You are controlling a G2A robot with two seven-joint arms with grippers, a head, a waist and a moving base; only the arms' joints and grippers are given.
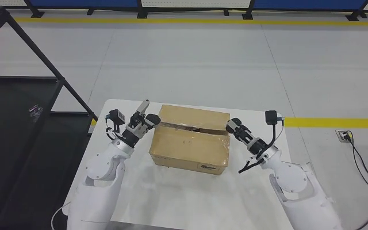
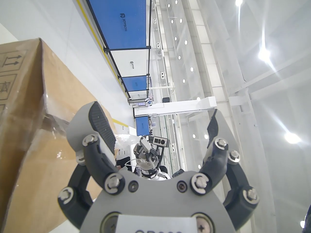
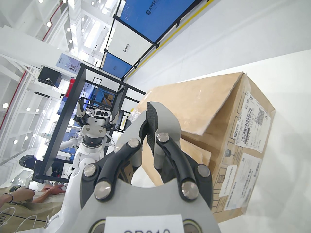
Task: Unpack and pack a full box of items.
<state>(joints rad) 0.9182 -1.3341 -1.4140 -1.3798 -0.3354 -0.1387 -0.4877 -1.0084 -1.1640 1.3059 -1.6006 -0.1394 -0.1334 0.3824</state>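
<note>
Where the box rests, a black frame flanks the table.

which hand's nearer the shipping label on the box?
Right. The right hand sits at the box's right end, beside the corner carrying the label; the left hand is at the opposite end, across the box.

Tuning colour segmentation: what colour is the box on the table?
Tan-brown cardboard box, white labels on one end; best seen in the right wrist view.

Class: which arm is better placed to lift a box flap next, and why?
Probably left: the left pincer is open beside the box, by its flap seam; the right pincer is shut.
</note>
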